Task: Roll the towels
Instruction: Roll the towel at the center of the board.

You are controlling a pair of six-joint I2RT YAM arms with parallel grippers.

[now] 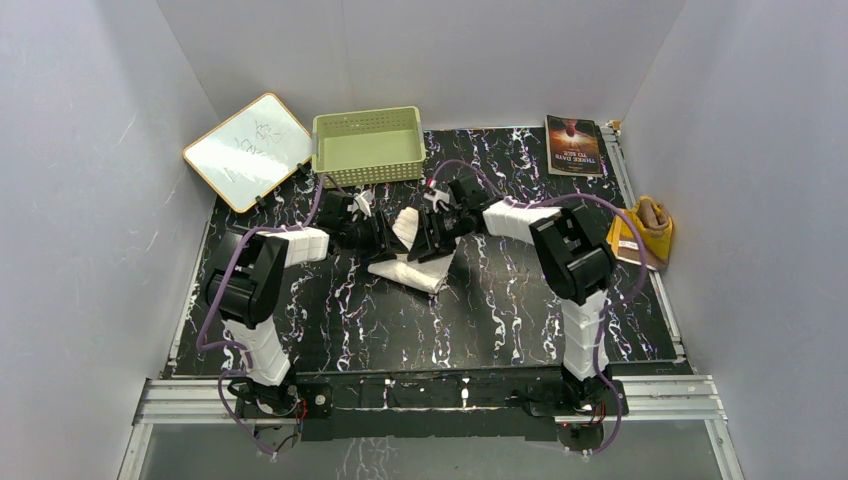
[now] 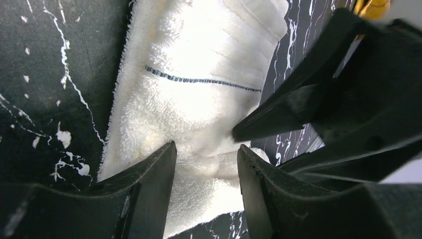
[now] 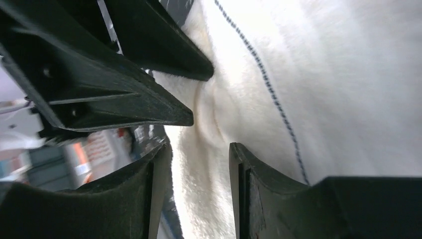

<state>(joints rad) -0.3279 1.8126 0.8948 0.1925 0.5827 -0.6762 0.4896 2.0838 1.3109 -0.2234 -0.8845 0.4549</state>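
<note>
Both arms meet at the white terry towel [image 1: 415, 272], which lies on the black marbled table [image 1: 500, 310] just in front of the pale green perforated basket [image 1: 368, 173].

The left gripper [image 2: 206, 149] has its jaws half open around a bunched fold of the white towel, starting to close. The right gripper [image 3: 200, 147] faces it from the other side, its jaws opening around the towel's fluffy edge near a dark stitched line. Part of the cloth stands lifted between them; the rest lies flat. The brown-and-yellow towel [image 1: 648, 222] sits well to the right of the basket, apart from both grippers.
</note>
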